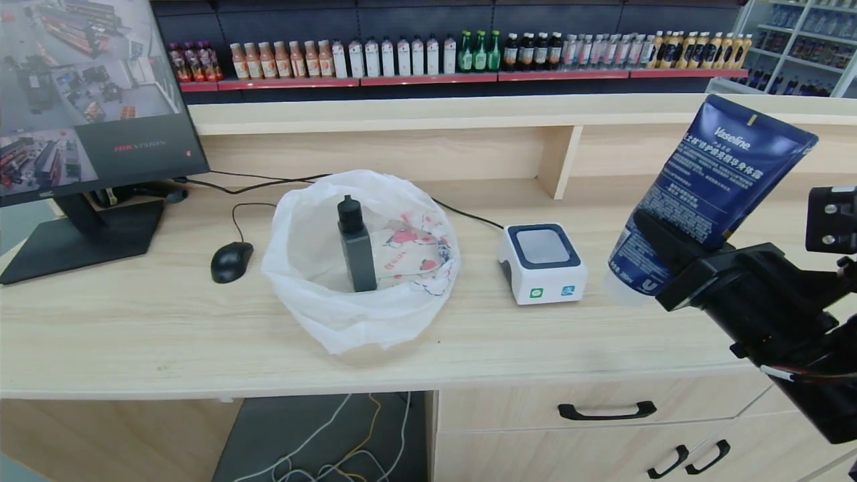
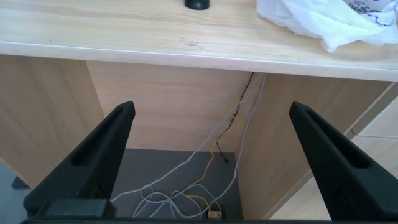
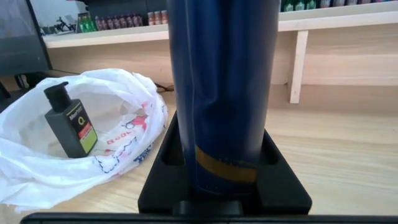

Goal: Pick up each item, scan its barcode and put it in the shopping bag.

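Blue tube (image 1: pixel 711 191) is hanging tilted, cap-down, right of white scanner (image 1: pixel 542 262); dark pump bottle (image 1: pixel 355 246) is standing upright inside white shopping bag (image 1: pixel 301 268).

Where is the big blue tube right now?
In the head view the blue tube is on the robot's right, gripped by the right tool above the counter, just right of the white scanner.
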Tool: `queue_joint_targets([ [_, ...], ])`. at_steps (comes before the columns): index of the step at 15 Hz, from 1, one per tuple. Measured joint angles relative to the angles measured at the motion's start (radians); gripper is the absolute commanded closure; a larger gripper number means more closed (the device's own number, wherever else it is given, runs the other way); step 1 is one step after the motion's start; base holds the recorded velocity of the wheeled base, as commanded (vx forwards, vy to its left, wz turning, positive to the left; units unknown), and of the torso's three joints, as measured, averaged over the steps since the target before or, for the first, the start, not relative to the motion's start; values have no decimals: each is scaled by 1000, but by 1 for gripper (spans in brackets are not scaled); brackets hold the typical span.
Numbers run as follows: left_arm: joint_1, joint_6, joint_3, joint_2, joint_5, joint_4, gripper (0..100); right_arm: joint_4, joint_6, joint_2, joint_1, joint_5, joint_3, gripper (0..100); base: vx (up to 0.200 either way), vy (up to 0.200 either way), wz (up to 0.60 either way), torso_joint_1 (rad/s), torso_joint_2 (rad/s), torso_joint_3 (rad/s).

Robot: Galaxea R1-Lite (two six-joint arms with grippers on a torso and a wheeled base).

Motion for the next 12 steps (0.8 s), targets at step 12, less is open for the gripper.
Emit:
queue_joint_targets([
  [12,0,0,0,0,0,0,0,1,-137,58,1,92,-99,100,0,0,0,0,0,0],
])
